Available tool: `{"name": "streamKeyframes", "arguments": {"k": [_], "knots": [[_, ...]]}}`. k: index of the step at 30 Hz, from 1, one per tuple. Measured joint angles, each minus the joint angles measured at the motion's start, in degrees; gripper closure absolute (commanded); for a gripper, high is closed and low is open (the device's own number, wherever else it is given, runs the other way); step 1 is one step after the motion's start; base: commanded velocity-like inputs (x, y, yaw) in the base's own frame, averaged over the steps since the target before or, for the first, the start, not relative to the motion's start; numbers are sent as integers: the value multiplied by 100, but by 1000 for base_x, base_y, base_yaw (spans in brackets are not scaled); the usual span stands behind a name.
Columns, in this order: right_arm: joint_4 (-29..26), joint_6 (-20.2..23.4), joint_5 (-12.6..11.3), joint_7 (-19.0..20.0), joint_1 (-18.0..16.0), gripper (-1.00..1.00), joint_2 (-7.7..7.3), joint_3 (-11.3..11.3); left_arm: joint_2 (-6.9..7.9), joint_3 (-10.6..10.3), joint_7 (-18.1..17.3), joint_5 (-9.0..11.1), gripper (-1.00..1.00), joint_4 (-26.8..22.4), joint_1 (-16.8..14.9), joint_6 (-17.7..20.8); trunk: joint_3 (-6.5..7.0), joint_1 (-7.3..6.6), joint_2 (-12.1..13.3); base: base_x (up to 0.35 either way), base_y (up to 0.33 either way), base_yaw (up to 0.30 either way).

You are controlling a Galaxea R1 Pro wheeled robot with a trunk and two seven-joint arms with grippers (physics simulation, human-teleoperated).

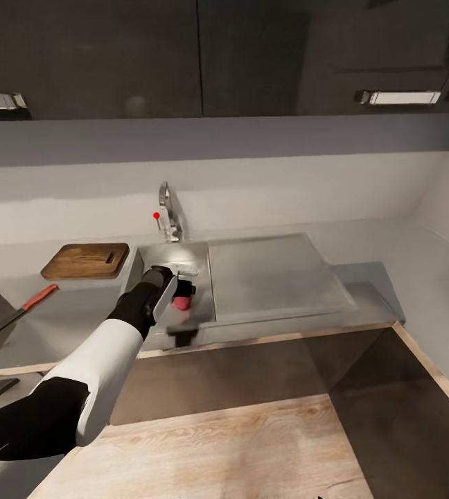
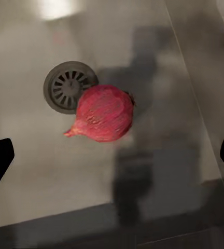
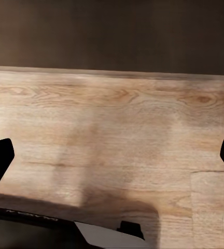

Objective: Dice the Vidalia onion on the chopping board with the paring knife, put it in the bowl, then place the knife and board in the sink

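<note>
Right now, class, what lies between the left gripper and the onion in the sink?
Nothing: the left wrist view shows bare space between the open left gripper and the onion.

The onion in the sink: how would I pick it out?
Find the rectangular stainless steel sink under the chrome tap. On its floor, beside the round grey drain, lies the small round pinkish-red onion, the only coloured thing in the basin.

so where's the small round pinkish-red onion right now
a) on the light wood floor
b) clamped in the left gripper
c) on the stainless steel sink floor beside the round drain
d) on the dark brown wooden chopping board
c: the left wrist view shows the small round pinkish-red onion lying on the stainless steel sink floor beside the round drain, with the left gripper open above it.
</note>
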Motion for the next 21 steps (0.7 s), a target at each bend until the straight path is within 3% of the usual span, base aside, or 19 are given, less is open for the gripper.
{"name": "streamKeyframes", "arguments": {"k": [5, 17, 21], "knots": [[-2, 0, 0, 0, 0, -100, 0, 0, -6, 1, 0, 1, -100, 2, 0, -1, -47, 1, 0, 251, 0, 0], [-2, 0, 0, 0, 0, -100, 0, 1, -15, 3, 0, 1, -100, 108, 0, -10, -159, 3, 1, 27, 0, 0], [-3, 0, 0, 0, 0, -100, 0, 0, -15, 0, 0, 2, -100, 116, 0, -10, -196, 1, 0, 183, 0, 0]]}}
